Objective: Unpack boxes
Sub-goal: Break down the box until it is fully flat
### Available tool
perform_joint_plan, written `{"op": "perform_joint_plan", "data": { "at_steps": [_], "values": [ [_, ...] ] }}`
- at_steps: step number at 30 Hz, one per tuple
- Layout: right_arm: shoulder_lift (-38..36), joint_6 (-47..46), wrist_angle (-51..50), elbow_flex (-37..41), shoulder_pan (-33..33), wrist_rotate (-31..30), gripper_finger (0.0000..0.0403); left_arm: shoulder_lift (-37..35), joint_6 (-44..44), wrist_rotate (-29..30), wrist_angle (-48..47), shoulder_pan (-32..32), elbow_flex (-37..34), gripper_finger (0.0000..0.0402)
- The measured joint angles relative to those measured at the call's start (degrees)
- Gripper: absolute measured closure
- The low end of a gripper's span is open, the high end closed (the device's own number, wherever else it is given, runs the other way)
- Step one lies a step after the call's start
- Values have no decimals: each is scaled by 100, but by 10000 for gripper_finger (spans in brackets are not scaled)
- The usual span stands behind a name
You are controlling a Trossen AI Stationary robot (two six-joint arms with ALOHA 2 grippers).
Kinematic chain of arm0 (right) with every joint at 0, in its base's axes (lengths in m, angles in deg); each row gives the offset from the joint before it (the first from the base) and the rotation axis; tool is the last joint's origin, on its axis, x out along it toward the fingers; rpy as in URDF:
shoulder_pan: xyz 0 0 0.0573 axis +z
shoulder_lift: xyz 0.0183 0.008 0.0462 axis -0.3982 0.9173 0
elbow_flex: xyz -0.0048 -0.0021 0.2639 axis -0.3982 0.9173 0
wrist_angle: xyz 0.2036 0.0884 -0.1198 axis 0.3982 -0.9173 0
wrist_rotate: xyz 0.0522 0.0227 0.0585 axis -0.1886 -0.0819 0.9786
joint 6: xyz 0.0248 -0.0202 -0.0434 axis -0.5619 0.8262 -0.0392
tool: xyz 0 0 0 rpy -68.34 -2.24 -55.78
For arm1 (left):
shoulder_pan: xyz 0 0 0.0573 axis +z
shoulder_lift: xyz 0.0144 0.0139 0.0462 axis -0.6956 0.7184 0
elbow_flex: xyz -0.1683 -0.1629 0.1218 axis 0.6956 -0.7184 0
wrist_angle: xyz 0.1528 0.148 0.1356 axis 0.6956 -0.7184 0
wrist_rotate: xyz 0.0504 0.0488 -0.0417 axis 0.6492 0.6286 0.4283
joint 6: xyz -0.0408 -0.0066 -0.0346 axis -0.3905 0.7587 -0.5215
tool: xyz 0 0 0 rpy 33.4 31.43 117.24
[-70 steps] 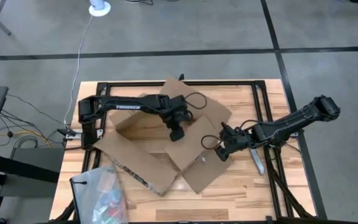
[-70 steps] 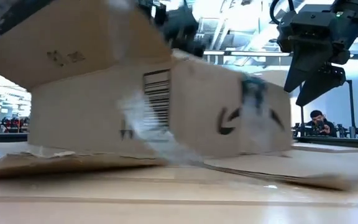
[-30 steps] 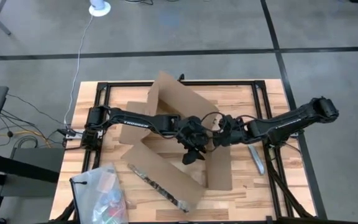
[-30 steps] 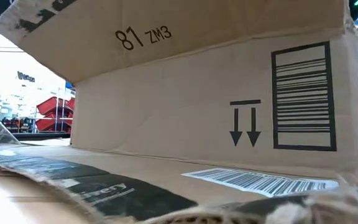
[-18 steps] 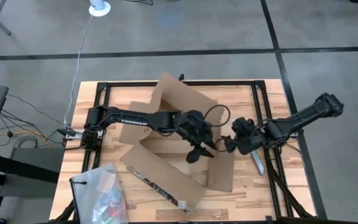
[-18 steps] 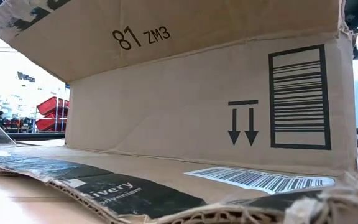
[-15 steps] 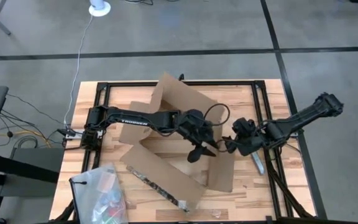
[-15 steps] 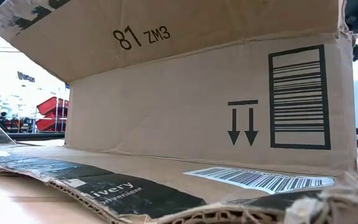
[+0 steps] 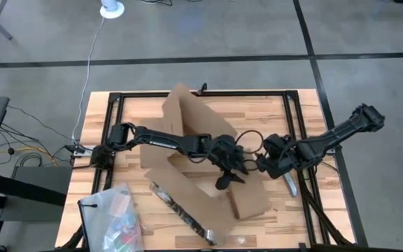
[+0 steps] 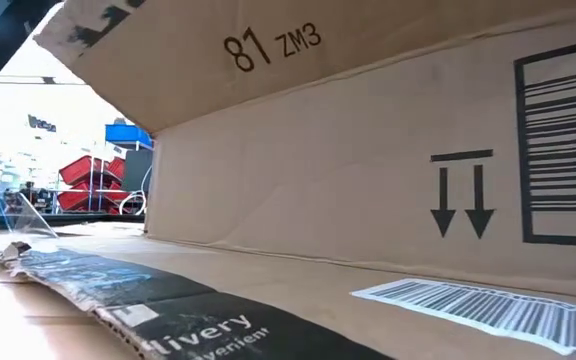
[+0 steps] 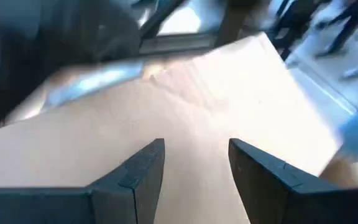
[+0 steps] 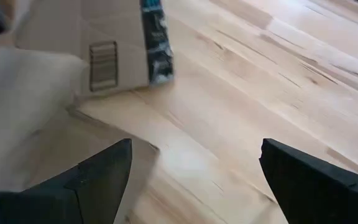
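Scene: a wooden tabletop [image 9: 285, 217] seen from above, with two dark robot arms reaching in from its left and right edges.

Box: the brown cardboard box [image 9: 187, 126] lies opened out over the middle of the tabletop, flaps spread, one flap standing up toward the far edge. The low view shows its side panel with "81" print, two downward arrows and a barcode, plus a dark printed tape strip [image 10: 168, 310] and a white barcode label [image 10: 488, 305] on the flap lying flat toward the near edge.

Box contents: none can be seen; the inside is mostly hidden by flaps and arms.

Left gripper: the left gripper [image 9: 228, 176] stretches across the box to its right part. In the left wrist view its fingers [image 11: 143, 171] are parted a little, with cardboard just beyond them and nothing between them.

Right gripper: the right gripper [image 9: 263, 162] hovers by the box's right flap, near the right edge. Its fingers [image 12: 98, 174] are spread wide and empty, over bare wood beside the cardboard.

Likely reason: both grippers meet at the same flap, probably to spread or hold the box open.

Bag: a clear plastic bag [image 9: 110, 217] holding small coloured items sits at the near left corner, apart from the box.

Other: a pale slim tool [image 9: 290, 183] lies near the right edge; its kind is unclear.
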Motion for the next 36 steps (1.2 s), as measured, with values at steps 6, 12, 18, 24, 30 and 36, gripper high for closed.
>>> {"op": "perform_joint_plan", "data": {
  "at_steps": [6, 12, 18, 24, 30, 36],
  "values": [
    [-104, -67, -565, -13, 89, 49, 70, 149, 161, 17, -429, 80, -5, 234],
    [-155, 150, -601, -13, 89, 67, 70, 242, 103, -75, -754, 157, 20, 234],
    [-171, 162, -719, -63, 98, 109, 70, -384, 455, 21, -1168, 155, 413, 234],
    [-271, 275, -639, -238, 105, 143, 70, -1005, 452, 14, -2570, 165, 1147, 234],
    [-262, 729, -174, -259, -9, 147, 70, -1725, 432, 100, -4477, 153, 1527, 234],
    [-514, 706, -399, -919, -136, 509, 70, -2177, -129, 864, -5914, 29, 1492, 234]
  ]
}}
